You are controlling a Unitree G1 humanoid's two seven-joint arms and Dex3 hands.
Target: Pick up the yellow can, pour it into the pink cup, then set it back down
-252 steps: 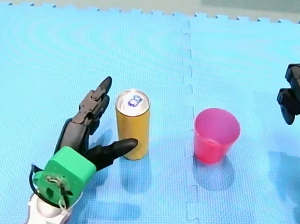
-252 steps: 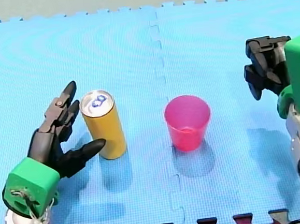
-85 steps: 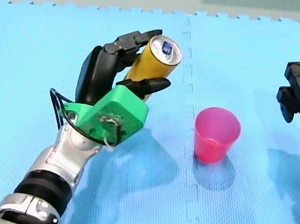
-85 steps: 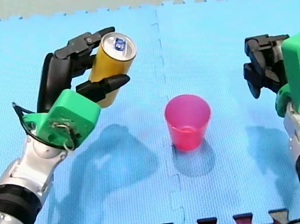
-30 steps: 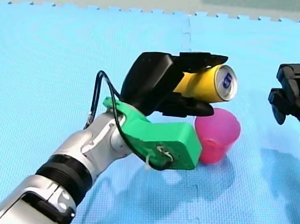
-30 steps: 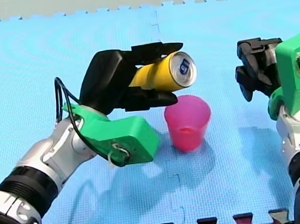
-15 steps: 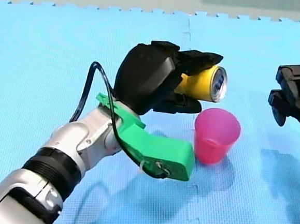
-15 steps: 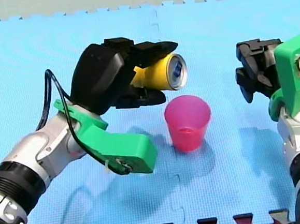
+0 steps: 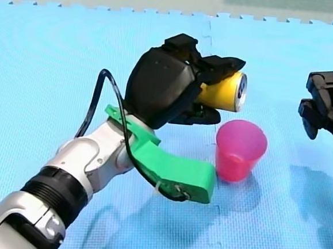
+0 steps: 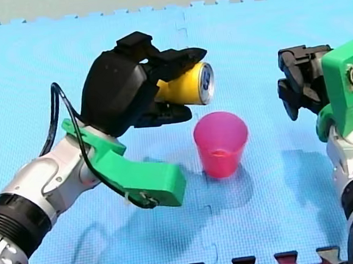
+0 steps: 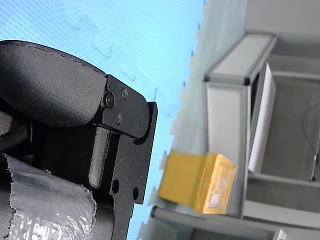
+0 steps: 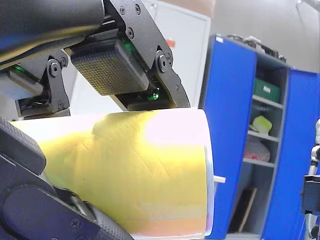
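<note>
Left hand, fingers clenched on the sideways yellow can, has drawn it back left from the pink cup, so the pour is likely ending; right hand open and empty at the right edge

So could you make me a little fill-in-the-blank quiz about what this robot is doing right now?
The left robot hand grips a ____ can. The can is tipped onto its ____, raised near the pink cup. The cup stands on a ____ foam mat. The right robot hand, open, at the mat's right side, holds ____.
Missing words: yellow; side; blue; nothing.
</note>
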